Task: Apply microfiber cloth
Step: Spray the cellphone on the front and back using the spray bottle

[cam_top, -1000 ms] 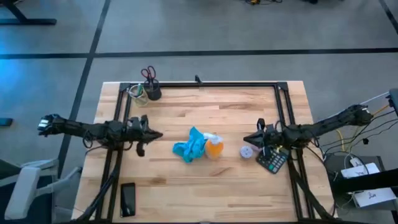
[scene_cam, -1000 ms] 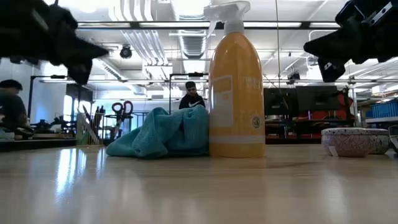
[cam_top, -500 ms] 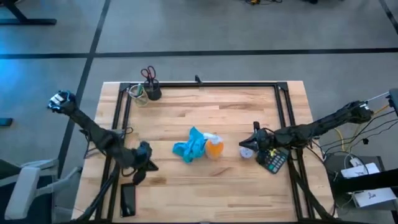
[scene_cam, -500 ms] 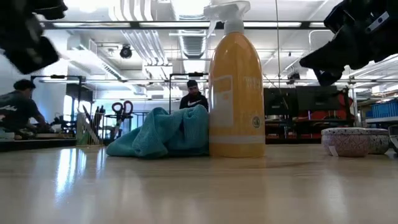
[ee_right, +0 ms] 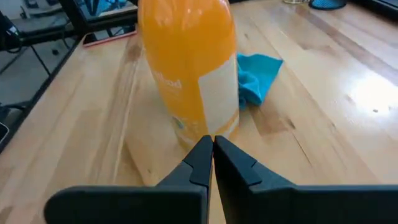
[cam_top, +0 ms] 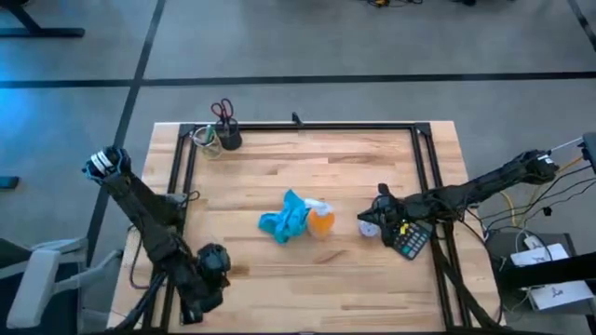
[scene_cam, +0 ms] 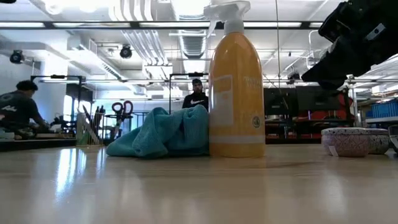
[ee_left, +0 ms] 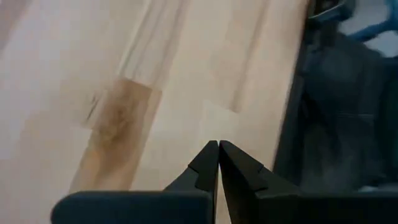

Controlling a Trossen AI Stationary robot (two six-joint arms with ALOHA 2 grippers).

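microfiber cloth (cam_top: 282, 219) sits bunched mid-desk (cam_top: 307, 167), touching the orange spray bottle (cam_top: 321, 221). Right tool (cam_top: 379, 208) hangs just beside the bottle, fingers pressed together, over a small speckled bowl (scene_cam: 352, 140). Left tool (cam_top: 213, 263) is pinched closed too, near the front-left corner. Scissors (cam_top: 223, 111) stand in a dark cup (cam_top: 230, 140) at the back

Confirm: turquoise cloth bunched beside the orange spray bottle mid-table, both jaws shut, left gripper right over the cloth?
Not quite. In the high view the left gripper is at the table's near-left corner, well away from the microfiber cloth. The rest holds: the cloth is bunched against the orange spray bottle, and both wrist views show shut jaws.
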